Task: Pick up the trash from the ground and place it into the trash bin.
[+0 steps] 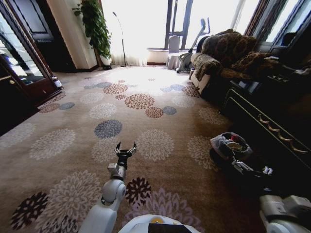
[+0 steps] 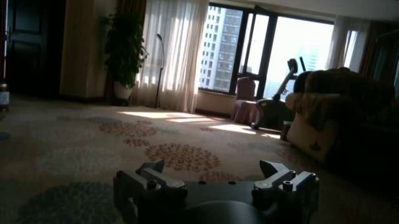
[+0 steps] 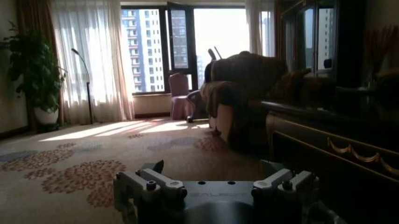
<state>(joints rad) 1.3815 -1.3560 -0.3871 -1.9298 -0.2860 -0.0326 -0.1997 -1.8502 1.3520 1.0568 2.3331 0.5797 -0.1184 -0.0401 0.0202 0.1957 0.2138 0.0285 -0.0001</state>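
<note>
From the head view, the left arm reached forward over the patterned carpet (image 1: pixel 73 126), and the left gripper (image 1: pixel 125 149) hung well above the floor with its fingers spread wide and nothing between them. The trash bin (image 1: pixel 228 148) stood on the carpet to the robot's right, close beside a dark cabinet (image 1: pixel 272 121); its pale plastic liner bulged over the rim, and some bits of trash (image 1: pixel 236 143) with red and light colours lay inside, too small to tell apart. The right arm (image 1: pixel 286 211) showed at the lower right corner, low and near the robot's body, with its gripper right by the bin. A sofa (image 1: pixel 228 53) with a throw stood farther back on the right, and a tall potted plant (image 1: pixel 95 26) stood by the bright window.

In the left wrist view, the left gripper (image 2: pixel 215 175) was wide open and empty, with bare carpet ahead of it. The plant (image 2: pixel 124 51), the curtains (image 2: pixel 177 51) and the sofa (image 2: pixel 330 112) stood beyond.

In the right wrist view, the right gripper (image 3: pixel 215 175) was also spread wide, holding nothing. It faced the carpet beside the dark cabinet (image 3: pixel 330 140), with the sofa (image 3: pixel 243 88) and the window behind.
</note>
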